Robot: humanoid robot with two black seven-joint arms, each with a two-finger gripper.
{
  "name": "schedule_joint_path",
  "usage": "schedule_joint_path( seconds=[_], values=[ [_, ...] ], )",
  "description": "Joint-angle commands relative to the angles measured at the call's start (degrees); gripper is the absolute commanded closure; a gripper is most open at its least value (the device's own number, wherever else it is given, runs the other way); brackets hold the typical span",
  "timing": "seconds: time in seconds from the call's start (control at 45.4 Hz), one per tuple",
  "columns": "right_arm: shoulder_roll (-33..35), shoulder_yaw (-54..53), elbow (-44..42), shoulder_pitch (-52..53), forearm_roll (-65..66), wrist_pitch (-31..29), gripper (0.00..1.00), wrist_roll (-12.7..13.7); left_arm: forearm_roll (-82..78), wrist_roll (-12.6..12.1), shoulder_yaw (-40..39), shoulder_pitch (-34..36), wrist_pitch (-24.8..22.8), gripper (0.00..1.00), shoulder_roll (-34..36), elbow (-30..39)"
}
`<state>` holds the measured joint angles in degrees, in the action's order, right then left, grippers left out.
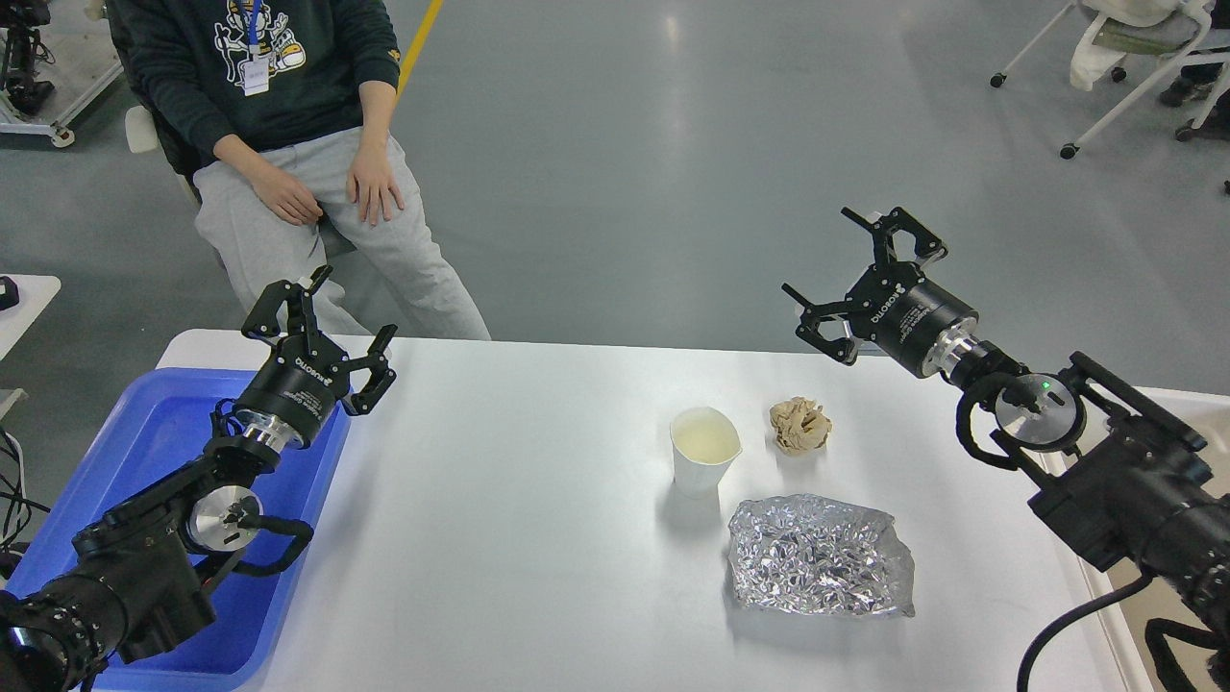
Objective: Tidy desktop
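Observation:
The white desktop (500, 538) fills the lower part of the head view. On it stand a white paper cup (704, 450), a crumpled beige paper ball (799, 425) and a crumpled sheet of silver foil (820, 556). My left gripper (336, 312) is open and empty above the desktop's far left corner, over the blue tray's edge. My right gripper (834, 264) is open and empty, raised beyond the far right edge, above and behind the paper ball.
A blue plastic tray (154, 452) lies at the left under my left arm. A beige bin (1196, 413) edge shows at the right under my right arm. A seated person (288, 144) is behind the far left corner.

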<state>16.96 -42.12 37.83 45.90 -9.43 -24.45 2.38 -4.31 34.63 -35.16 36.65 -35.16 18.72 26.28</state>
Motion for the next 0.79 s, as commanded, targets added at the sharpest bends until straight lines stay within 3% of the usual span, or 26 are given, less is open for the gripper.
schedule_joint_path(
  seconds=[0.0, 0.617, 0.771],
  values=[
    [-0.08, -0.06, -0.04, -0.11, 0.03, 0.01, 0.00, 0.00, 0.00, 0.00, 0.00, 0.00, 0.00, 0.00, 0.00, 0.00],
    [-2.28, 0.02, -0.04, -0.63, 3.63, 0.80, 0.00, 0.00, 0.00, 0.00, 0.00, 0.00, 0.00, 0.00, 0.00, 0.00],
    [-2.37, 0.20, 1.36, -0.98, 3.89, 3.88, 0.00, 0.08, 0.00, 0.00, 0.00, 0.08, 0.00, 0.00, 0.00, 0.00]
  ],
)
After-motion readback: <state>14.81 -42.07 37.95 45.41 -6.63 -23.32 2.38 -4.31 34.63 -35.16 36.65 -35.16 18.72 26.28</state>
